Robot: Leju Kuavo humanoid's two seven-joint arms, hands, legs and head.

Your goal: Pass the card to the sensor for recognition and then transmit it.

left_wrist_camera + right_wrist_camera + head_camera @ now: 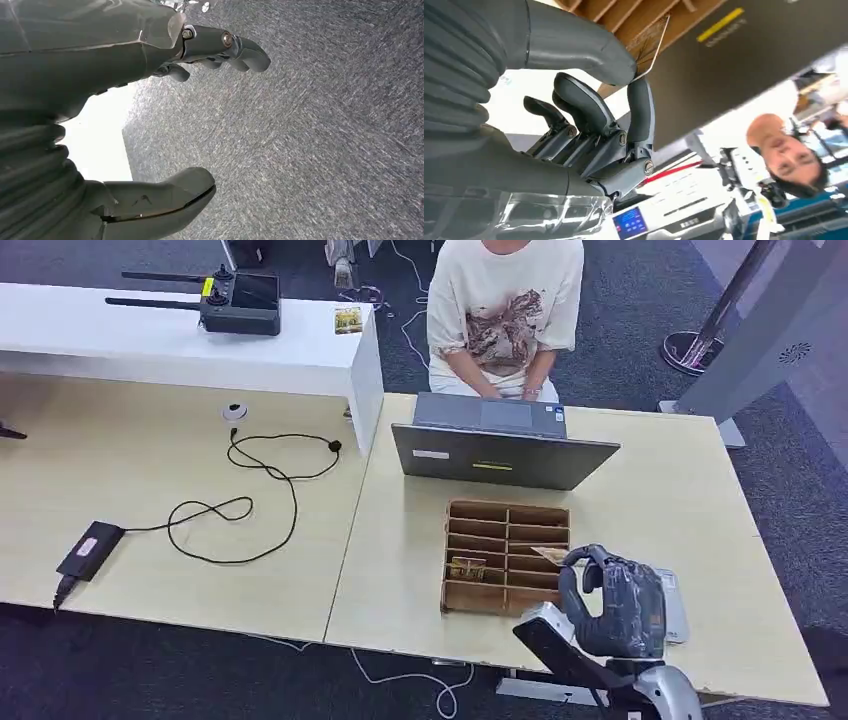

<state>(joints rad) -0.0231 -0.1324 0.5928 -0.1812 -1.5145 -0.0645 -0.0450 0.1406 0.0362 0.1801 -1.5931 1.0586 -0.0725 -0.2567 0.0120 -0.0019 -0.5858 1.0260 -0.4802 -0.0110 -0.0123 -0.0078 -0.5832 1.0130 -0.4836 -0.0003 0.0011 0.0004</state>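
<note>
Over right side of wooden organizer (507, 556), card (650, 46) apparently between right hand (612, 602) fingers (642, 107).

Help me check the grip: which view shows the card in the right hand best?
The right wrist view: the card shows close up, pinched between thumb and a finger of the right hand. The head view shows just a small sliver over the wooden box. The left wrist view faces carpet.

Materials, mostly matt
Pale wood-look worktop (660, 510), brown wooden divider box (506, 556), matt grey plastic robot hand (612, 602), rough grey carpet (320, 140).

Right hand (612, 598) pinching, left hand (150, 100) seemingly open
</note>
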